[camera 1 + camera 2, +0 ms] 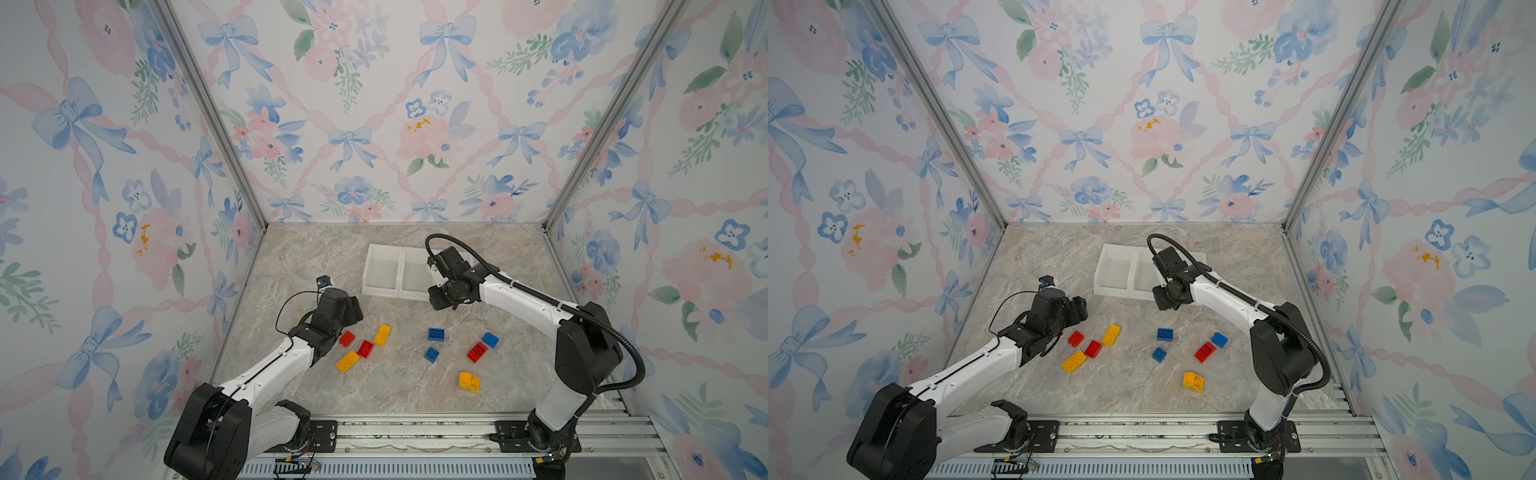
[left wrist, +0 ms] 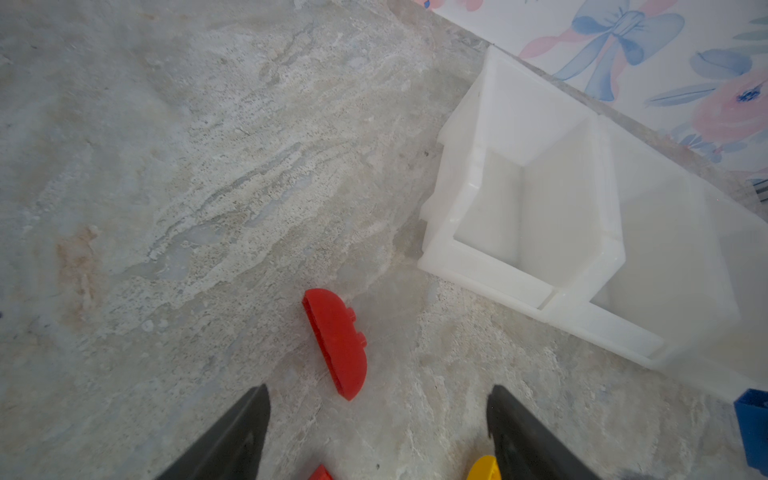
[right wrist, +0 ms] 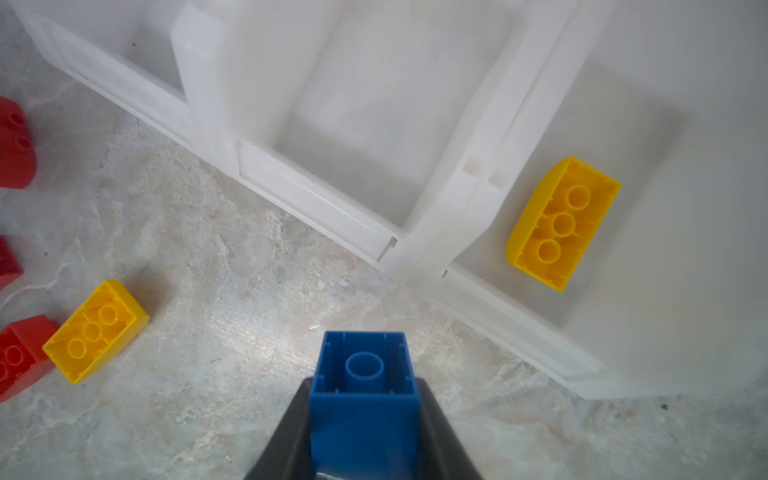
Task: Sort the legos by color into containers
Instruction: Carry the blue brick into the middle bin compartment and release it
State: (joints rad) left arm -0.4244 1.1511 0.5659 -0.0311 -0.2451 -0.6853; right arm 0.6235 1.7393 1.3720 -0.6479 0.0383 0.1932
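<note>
Several red, blue and yellow legos lie loose on the marble table, among them a red one (image 1: 365,348), a yellow one (image 1: 382,335) and a blue one (image 1: 436,334). The white containers (image 1: 382,270) stand at the back. My right gripper (image 3: 365,382) is shut on a blue lego (image 3: 365,399) and hangs just in front of the containers' (image 3: 316,195) front wall. A yellow lego (image 3: 563,224) lies upside down inside one bin. My left gripper (image 2: 378,390) is open and low over the table. A red lego (image 2: 336,345) lies just ahead of its fingers.
The right arm (image 1: 519,299) covers the rightmost bin in both top views. The two bins (image 1: 1117,270) that show there hold nothing. A yellow lego (image 1: 469,381) lies nearest the front rail (image 1: 415,428). Patterned walls close in the back and both sides.
</note>
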